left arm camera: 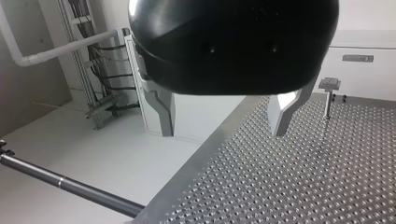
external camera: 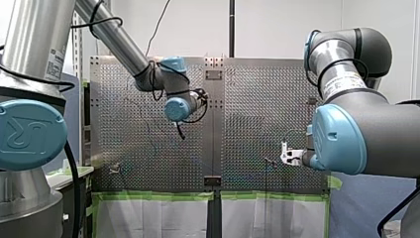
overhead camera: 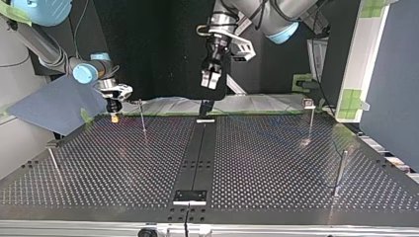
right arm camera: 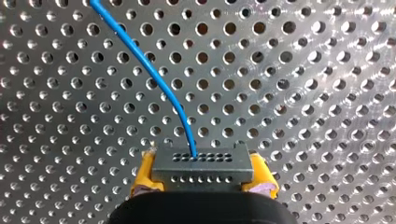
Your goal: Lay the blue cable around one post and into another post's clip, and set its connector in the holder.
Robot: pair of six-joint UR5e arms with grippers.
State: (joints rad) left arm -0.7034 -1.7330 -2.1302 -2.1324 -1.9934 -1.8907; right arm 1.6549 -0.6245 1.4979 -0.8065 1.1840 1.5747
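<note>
Right wrist view, right fingers (right arm camera: 142, 179) clamping connector (right arm camera: 203, 167), blue cable (right arm camera: 140, 60) over perforated table (right arm camera: 303, 93), left fingers (left arm camera: 161, 112) spread, empty.

The blue cable (right arm camera: 161, 81) runs out of the right wrist view; its far end is unseen

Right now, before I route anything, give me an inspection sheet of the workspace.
Surface: perforated table, dark centre strip.
Job's things: connector held in right end effector; posts stand apart on the table, one topped by a clip; holder not identified.
Clutter: nothing seen.
End effectors: left end effector open, empty, raised above the table; right shut on connector.
Cables: blue cable leaves connector, curves over the holes; rest hidden.
Surroundings: green tape along the table edge.
</note>
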